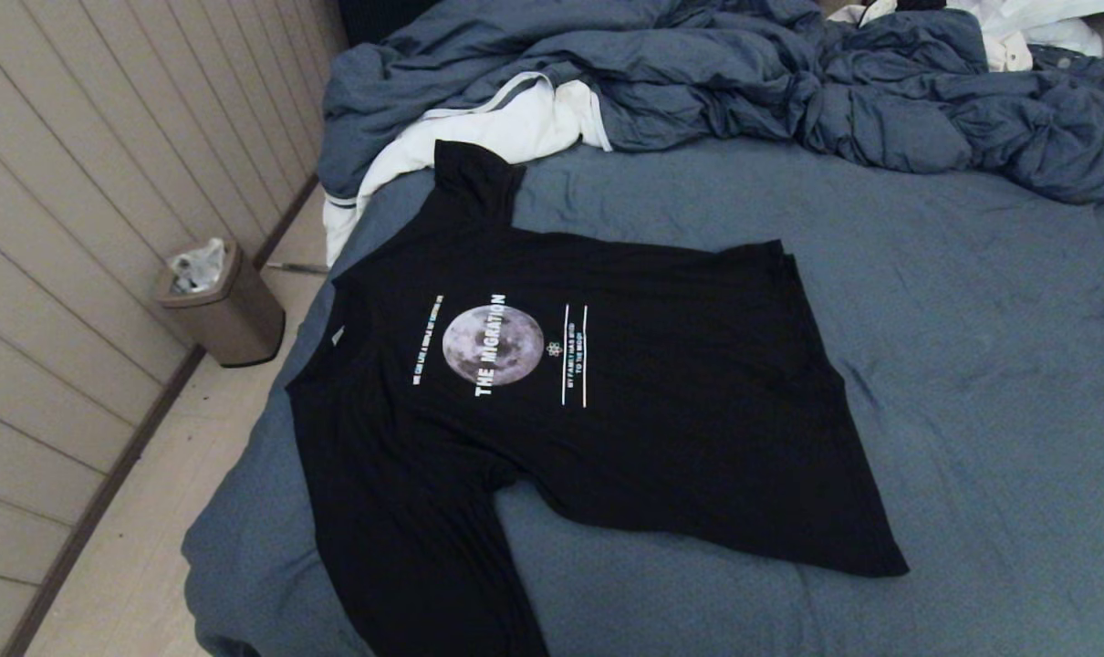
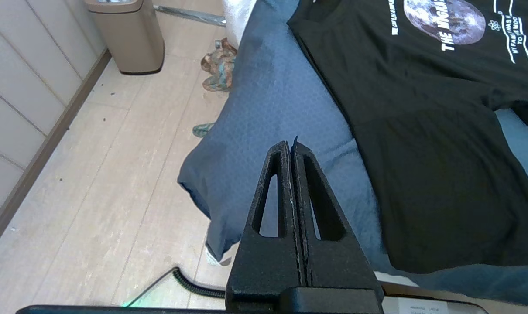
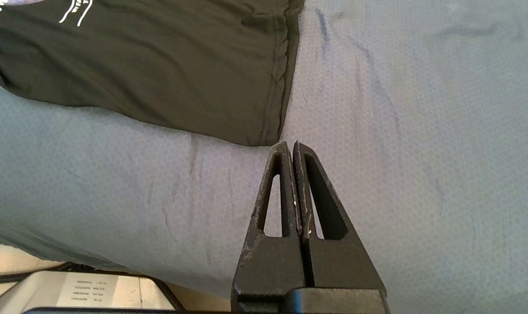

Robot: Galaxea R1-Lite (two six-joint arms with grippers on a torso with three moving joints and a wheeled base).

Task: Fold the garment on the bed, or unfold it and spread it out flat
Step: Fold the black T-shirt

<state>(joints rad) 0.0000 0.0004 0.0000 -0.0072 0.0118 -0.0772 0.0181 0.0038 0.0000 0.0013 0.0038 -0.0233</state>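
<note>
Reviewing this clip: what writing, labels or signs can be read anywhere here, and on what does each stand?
"THE MIGRATION": white, across the grey moon print on the black T-shirt.
The small white lines beside the moon: too small to read whole.
Label on the robot's base: print too small to read.
Nothing else bears text.

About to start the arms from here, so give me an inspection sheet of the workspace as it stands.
Surface: bed, blue-grey sheet, lightly creased.
Job's things: black T-shirt spread flat, moon print up.
Clutter: bunched duvet; white cloth touching one sleeve.
Grippers: left gripper shut, over the bed corner; right gripper shut, near the shirt's hem; both empty.
Cables: coiled black cable on floor.
Surroundings: bin, panelled wall.
</note>
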